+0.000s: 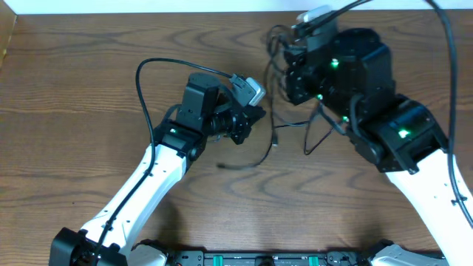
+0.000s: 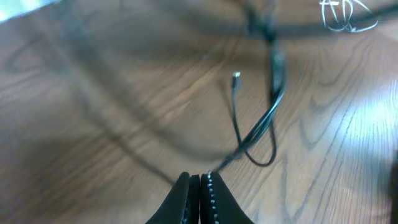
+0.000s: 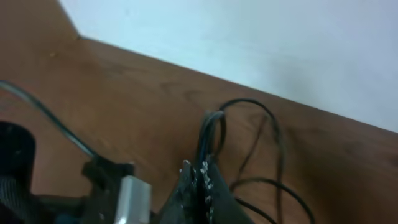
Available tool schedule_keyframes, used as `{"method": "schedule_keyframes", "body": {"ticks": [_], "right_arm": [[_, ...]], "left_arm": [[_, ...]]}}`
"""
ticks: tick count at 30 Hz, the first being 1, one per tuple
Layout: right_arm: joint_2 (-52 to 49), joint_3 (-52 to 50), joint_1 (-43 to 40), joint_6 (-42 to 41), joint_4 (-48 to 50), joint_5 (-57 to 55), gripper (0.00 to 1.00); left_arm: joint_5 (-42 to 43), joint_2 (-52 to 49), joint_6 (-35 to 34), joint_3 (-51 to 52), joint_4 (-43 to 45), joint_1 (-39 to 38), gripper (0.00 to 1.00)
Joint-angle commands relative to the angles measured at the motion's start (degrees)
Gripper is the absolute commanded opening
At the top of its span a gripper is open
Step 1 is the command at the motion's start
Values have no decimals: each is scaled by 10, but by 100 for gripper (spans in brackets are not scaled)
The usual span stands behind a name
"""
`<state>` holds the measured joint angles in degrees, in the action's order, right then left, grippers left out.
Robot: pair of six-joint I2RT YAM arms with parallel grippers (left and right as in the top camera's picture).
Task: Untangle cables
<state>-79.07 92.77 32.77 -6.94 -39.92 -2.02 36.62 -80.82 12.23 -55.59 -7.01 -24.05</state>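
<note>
cables [image 2: 261,127]: thin black looped cords | table [image 1: 74,96]: brown woodgrain

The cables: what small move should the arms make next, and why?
Probably open the left gripper and ease it onto the cable just ahead. Only the right gripper looks shut on black strands of the cables, and the lengths below it hang slack and looped in the air, so a second hold should help loosen the tangle.

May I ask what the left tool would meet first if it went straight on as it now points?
Most likely the black cable looping just ahead of the left tool, seemingly not held in its shut tips; depth is unclear.
</note>
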Motion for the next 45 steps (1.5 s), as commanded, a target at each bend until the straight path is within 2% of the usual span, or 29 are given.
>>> {"method": "schedule_keyframes", "body": {"ticks": [1,6,7,9,12,16,22,27,30,32,33,35,36,39,45], "right_arm": [[4,1,7,24,8,-4,1],[4,2,7,23,5,-4,1],[4,2,7,23,4,-4,1],[4,2,7,24,4,-4,1],[4,2,7,23,3,-4,1],[5,2,7,23,2,-3,1],[13,2,25,24,-1,-4,1],[30,2,42,32,-2,-13,1],[41,2,45,32,-5,-15,1],[47,2,44,32,-11,-18,1],[49,2,45,32,-15,-23,1],[51,2,44,32,-26,-42,1],[51,2,44,32,-31,-56,1],[51,2,44,32,-48,-132,1],[51,2,37,-14,-76,-393,1]], "left_arm": [[9,-5,5,-1,20,-2,7],[9,-5,1,-1,59,-2,8],[9,-5,-1,-1,66,-2,14],[9,-5,-6,-1,80,-2,45],[9,-5,-6,-1,100,-2,65],[9,-6,-5,-1,133,-2,68],[1,-37,-6,-1,190,-2,68],[1,-83,-39,-1,242,-11,68],[0,-103,-53,-1,269,-17,68],[1,-109,-55,-1,278,-22,60],[0,-109,-55,-1,278,-23,49],[0,-109,-55,-1,274,-24,15],[0,-109,-55,-1,272,-24,8],[-2,-109,-54,-1,251,-16,7],[-52,-109,-52,-1,168,30,7]]}}
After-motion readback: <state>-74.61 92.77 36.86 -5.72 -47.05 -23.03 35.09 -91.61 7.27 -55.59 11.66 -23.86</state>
